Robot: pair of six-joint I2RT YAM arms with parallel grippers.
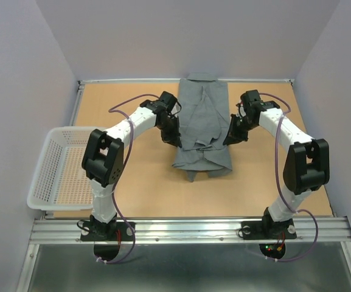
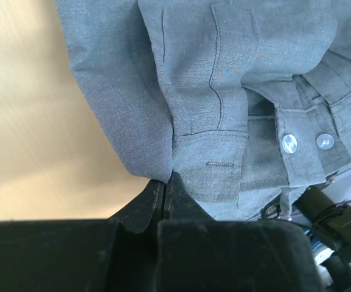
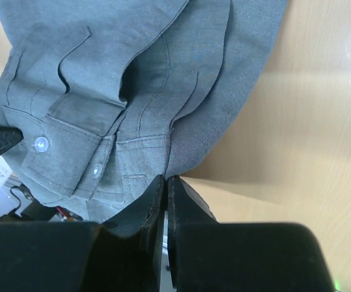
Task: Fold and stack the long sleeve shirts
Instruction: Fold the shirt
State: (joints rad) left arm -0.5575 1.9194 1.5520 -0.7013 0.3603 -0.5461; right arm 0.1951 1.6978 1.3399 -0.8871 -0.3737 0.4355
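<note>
On the wooden table (image 1: 272, 182), centre and towards the back, the grey shirt (image 1: 202, 121) lies narrowed, sleeves tucked in. The left gripper (image 1: 176, 142) and right gripper (image 1: 229, 140) each clamp a thin side edge. Lifted unevenly, I'd say, the loose cuffs (image 2: 215, 167) could slide out and spoil the fold.

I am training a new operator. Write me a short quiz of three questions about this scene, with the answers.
1. True or false: the shirt lies inside the basket.
2. Which gripper pinches the shirt? A) only the left gripper B) only the right gripper C) both
3. Fill in: the basket is on the robot's ___ side.
Key: 1 false; 2 C; 3 left.
</note>
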